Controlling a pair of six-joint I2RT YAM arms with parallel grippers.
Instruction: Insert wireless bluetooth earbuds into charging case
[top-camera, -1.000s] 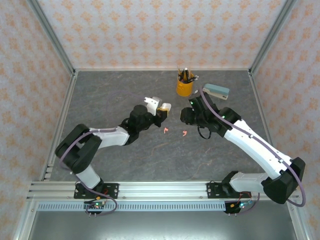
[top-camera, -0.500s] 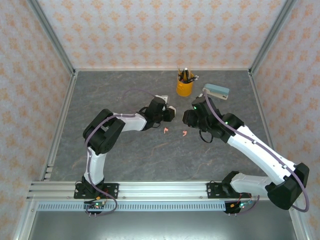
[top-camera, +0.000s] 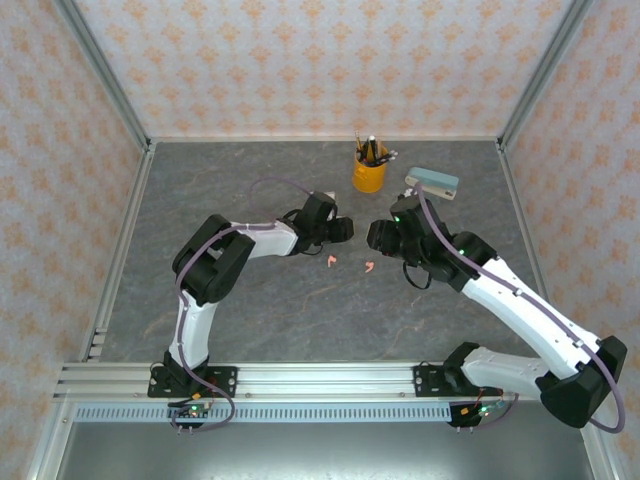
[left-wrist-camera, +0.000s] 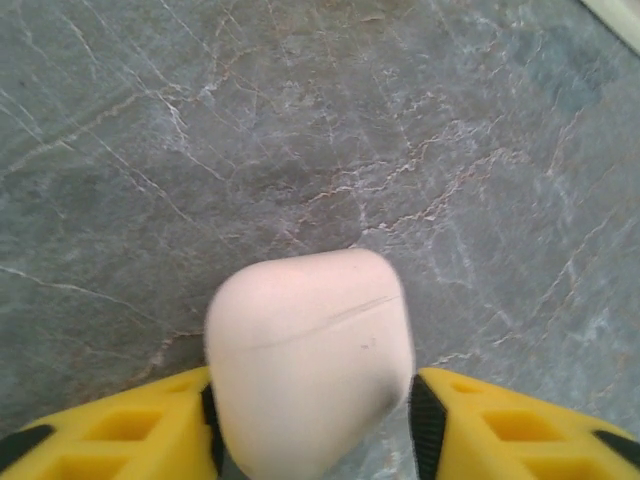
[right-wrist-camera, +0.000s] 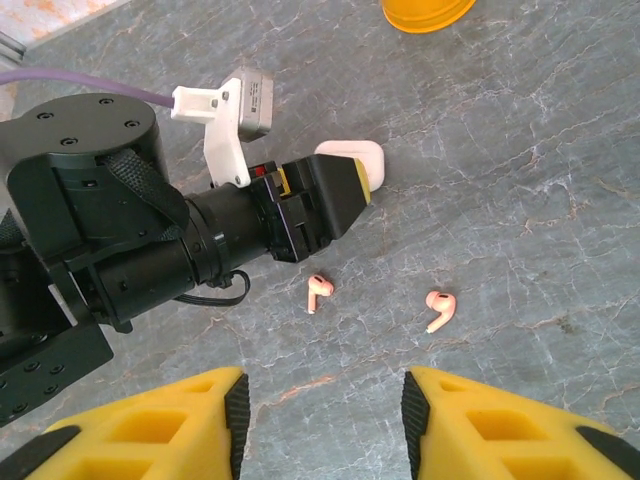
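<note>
L gripper (left-wrist-camera: 312, 388) shifted right, jaws parted astride case (left-wrist-camera: 310, 335); R gripper (right-wrist-camera: 322, 390) open, empty.

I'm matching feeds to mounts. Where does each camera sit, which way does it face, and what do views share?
Top external: above and behind the bases, looking down on the table; both arms show, with left gripper and right gripper.
Left wrist: on the left arm, looking down past the left fingers at the case.
Right wrist: looking down past the right fingers at two pink earbuds.
Shared: both wrist views show the case.
</note>
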